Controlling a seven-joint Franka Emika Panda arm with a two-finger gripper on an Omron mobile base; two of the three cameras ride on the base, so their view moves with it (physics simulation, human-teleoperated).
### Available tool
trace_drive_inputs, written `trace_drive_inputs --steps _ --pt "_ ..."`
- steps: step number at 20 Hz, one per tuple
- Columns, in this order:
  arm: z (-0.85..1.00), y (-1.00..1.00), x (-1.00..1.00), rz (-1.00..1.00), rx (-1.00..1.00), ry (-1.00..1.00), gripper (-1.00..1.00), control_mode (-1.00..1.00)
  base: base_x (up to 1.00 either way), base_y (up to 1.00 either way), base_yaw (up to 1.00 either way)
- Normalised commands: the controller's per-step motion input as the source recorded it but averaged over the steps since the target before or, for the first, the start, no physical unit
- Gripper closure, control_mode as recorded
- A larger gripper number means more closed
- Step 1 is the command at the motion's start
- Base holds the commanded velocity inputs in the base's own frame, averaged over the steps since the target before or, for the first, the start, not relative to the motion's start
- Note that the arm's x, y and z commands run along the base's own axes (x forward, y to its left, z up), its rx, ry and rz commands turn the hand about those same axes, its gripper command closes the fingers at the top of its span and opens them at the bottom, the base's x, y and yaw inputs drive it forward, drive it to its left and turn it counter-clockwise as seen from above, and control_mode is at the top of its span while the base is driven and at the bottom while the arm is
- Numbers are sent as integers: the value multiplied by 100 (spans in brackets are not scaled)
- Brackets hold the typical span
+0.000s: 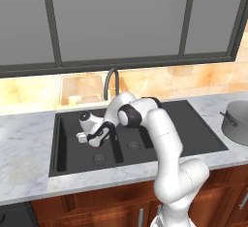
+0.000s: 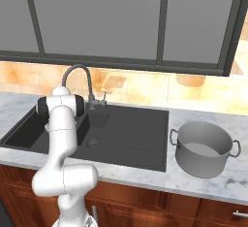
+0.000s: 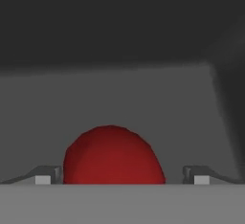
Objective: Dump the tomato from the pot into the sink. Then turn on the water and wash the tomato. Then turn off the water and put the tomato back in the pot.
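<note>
Tomato (image 3: pixel 112 156) was framed between the released jaws of the gripper (image 3: pixel 122 177) in the sink (image 1: pixel 68 160); an off-centre closure could squirt it aside.

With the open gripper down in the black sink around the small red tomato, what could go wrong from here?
1. The small glossy red tomato lies between the open gripper's fingertips, apart from both; being round, it may roll or squirt out as they close on the black double-basin sink's flat floor.
2. The round grey metal pot stands on the counter well to the right of the sink, so a weak grip could drop the tomato during that carry.
</note>
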Motion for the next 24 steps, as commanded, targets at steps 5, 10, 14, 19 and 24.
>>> trace_drive_inputs --steps 5,10,14,19,24 --pt "-26 0 10 0 -3 0 -100 -100 0 0 0" --pt "-12 0 0 0 0 0 100 -100 0 0 0" --pt "0 0 -25 0 0 0 100 -100 0 0 0" --pt "76 0 -85 0 1 -21 100 -100 0 0 0" --pt "100 0 -74 0 1 -38 100 -100 0 0 0"
